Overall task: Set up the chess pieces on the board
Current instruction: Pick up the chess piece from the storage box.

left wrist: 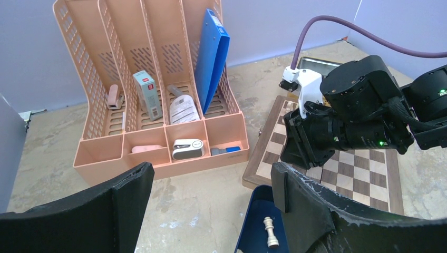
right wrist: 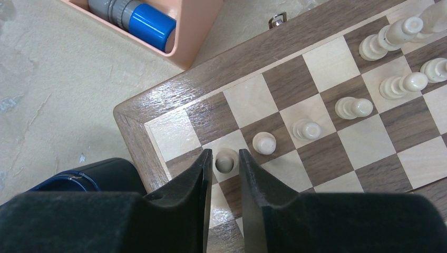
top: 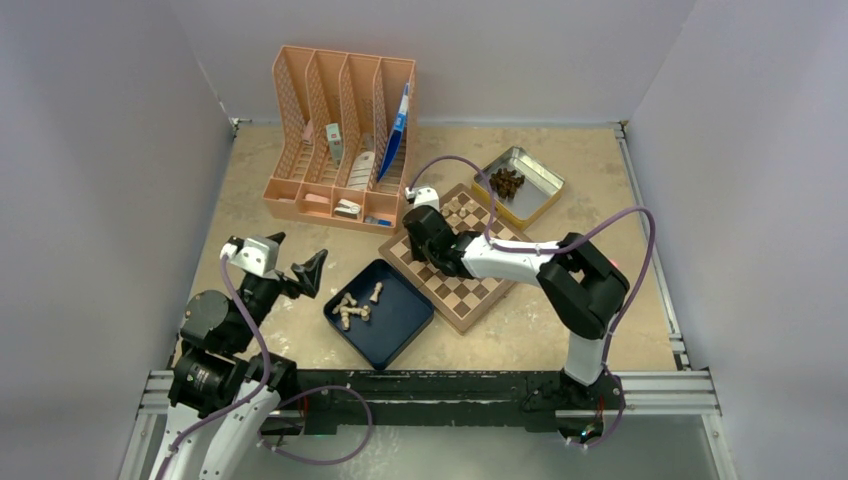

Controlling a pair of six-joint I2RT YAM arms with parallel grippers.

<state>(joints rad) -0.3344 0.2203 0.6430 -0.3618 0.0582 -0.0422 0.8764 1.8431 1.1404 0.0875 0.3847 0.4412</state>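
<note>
right pincer [right wrist: 225,153] straddles a pale pawn [right wrist: 226,162] standing on a light square one in from the corner of the board [right wrist: 158,108]. its black fingers sit tight on either side, and whether they pinch it or stand just clear cannot be told. more chess pieces [right wrist: 307,128] run in a slanting line from it, and the farthest are cut off by the frame's edge. from above, the right arm covers that corner of the board and the pieces on it.

left pincer [left wrist: 211,179] gapes wide and empty over the worktop [top: 560,330], beside a dark blue tray [top: 400,335] where several pale pieces [top: 352,308] lie jumbled. the left wrist camera shows only one of them, as the rest lie below the frame's edge.

a peach file organiser [left wrist: 132,158] behind holds a blue folder [left wrist: 213,58], a small box with a red label [left wrist: 147,95] and a printed white packet [left wrist: 183,110], both too small to read. a metal tin [top: 545,180] beyond the board holds dark pieces [top: 507,182], their kinds too small to make out.
</note>
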